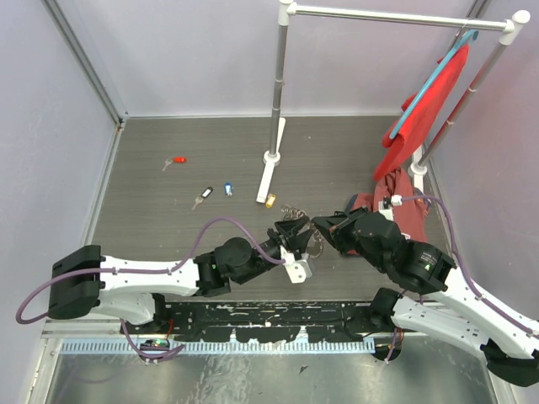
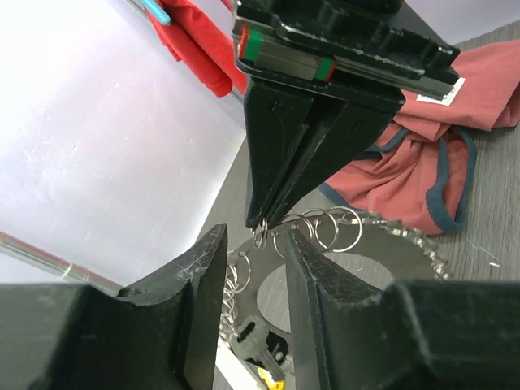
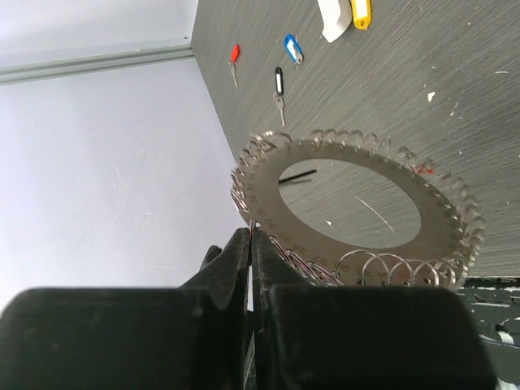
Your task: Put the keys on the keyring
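Observation:
The keyring [image 1: 313,244] [image 3: 272,195] is a flat grey ring fringed with small wire loops, held tilted above the table. My right gripper [image 1: 318,225] [image 3: 252,234] is shut on one loop at its rim. My left gripper [image 1: 296,240] [image 2: 250,236] faces it with fingers apart, the keyring [image 2: 382,248] partly showing in the gap. A pale-headed key [image 2: 250,335] shows low in that gap; I cannot tell whether anything touches it. On the table lie the red key [image 1: 178,160], black key [image 1: 207,193], blue key [image 1: 228,189] and yellow key [image 1: 269,199].
A white clothes rack [image 1: 278,84] stands at the back, its foot [image 1: 268,172] beside the yellow key. A red cloth [image 1: 425,109] hangs from its rail and a red garment [image 2: 406,162] lies crumpled behind my right arm. Pale walls close in on both sides.

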